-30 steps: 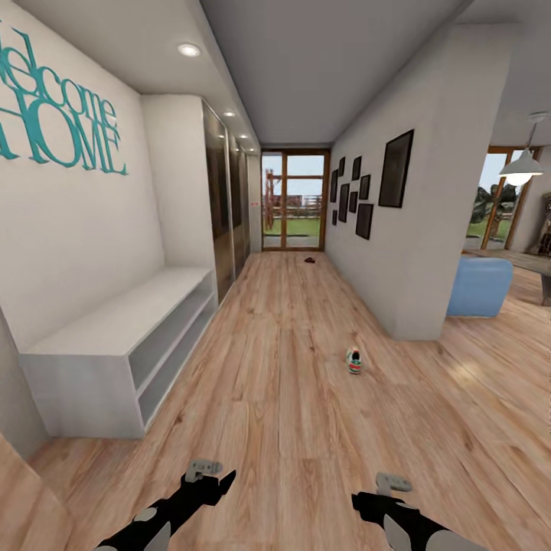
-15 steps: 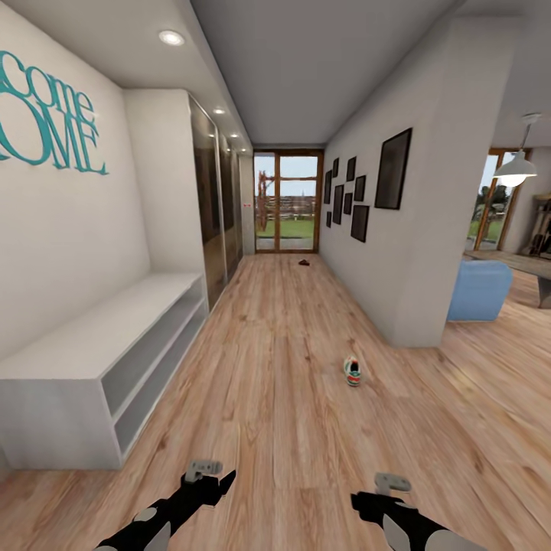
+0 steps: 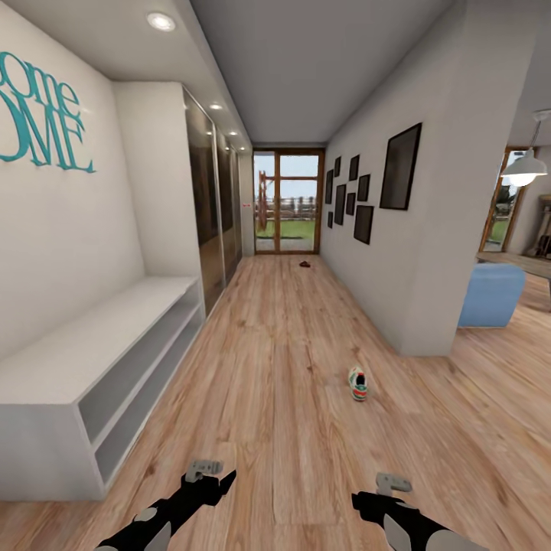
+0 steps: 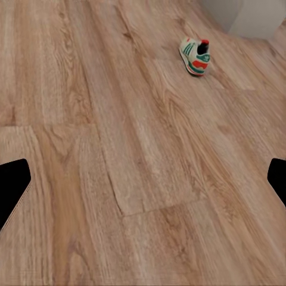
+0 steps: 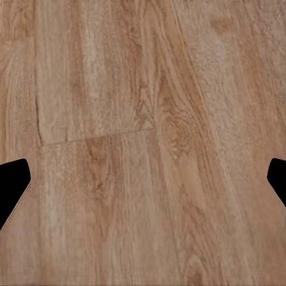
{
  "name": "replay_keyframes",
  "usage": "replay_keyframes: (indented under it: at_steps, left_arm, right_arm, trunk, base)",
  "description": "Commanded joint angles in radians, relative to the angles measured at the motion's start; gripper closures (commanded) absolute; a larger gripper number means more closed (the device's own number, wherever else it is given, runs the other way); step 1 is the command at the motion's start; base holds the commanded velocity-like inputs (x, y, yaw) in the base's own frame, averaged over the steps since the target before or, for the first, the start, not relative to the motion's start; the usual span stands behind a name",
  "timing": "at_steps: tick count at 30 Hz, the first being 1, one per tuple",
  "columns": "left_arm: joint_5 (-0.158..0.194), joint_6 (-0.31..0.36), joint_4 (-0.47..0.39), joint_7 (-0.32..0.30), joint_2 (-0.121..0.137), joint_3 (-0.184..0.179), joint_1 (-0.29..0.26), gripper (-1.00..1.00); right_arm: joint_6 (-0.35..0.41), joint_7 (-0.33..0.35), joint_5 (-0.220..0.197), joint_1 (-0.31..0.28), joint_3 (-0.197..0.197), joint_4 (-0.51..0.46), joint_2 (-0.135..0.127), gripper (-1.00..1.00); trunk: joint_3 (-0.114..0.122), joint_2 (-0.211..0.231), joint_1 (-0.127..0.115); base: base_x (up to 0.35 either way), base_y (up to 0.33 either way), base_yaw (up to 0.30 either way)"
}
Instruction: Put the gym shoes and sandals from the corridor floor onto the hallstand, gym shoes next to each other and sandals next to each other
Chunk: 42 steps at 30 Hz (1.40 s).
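The corridor is evenly bright, lit by recessed ceiling spots (image 3: 161, 21) and daylight from the glass door (image 3: 287, 201) at the far end. Shadows are soft. Walls bow toward the head view's edges, and distant detail is blurred.

The head camera is looking from standing height down the length of the corridor, taking in the hallstand (image 3: 99, 360) at its left side and one gym shoe (image 3: 357, 383) ahead on the corridor floor (image 3: 283, 344). Both wrist cameras are facing down at the planks from close range; the left wrist view is sharing that shoe (image 4: 195, 56) with the head view.
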Motion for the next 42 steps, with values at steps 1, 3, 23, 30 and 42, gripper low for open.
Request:
replay_keyframes:
  at_steps: [1,3,23,30,42]
  left_arm:
    - [0.010,-0.001,0.001,-0.005,0.000,-0.003,-0.001,-1.00]
    - [0.010,-0.001,0.001,-0.005,0.000,-0.003,-0.001,-1.00]
    - [0.010,-0.001,0.001,-0.005,0.000,-0.003,-0.001,-1.00]
    - [0.010,-0.001,0.001,-0.005,0.000,-0.003,-0.001,-1.00]
    - [0.010,-0.001,0.001,-0.005,-0.002,-0.003,-0.001,-1.00]
  right_arm:
    - [-0.002,-0.001,-0.005,-0.001,-0.005,0.000,0.000,-1.00]
    - [-0.002,-0.001,-0.004,-0.001,-0.006,0.000,0.000,-1.00]
    - [-0.002,0.000,-0.003,-0.001,-0.004,0.000,0.000,-1.00]
    - [-0.002,0.000,-0.003,-0.001,-0.004,0.000,0.000,-1.00]
    - [-0.002,0.000,-0.003,-0.001,-0.004,0.002,0.000,-1.00]
  trunk:
    - [-0.001,0.000,0.000]
    - [-0.001,0.000,0.000]
    - [-0.001,0.000,0.000]
    - [-0.001,0.000,0.000]
    - [-0.001,0.000,0.000]
  base:
    - [0.349,0.000,0.000]
    - [0.349,0.000,0.000]
    - [0.349,0.000,0.000]
    - [0.349,0.000,0.000]
    - [0.349,0.000,0.000]
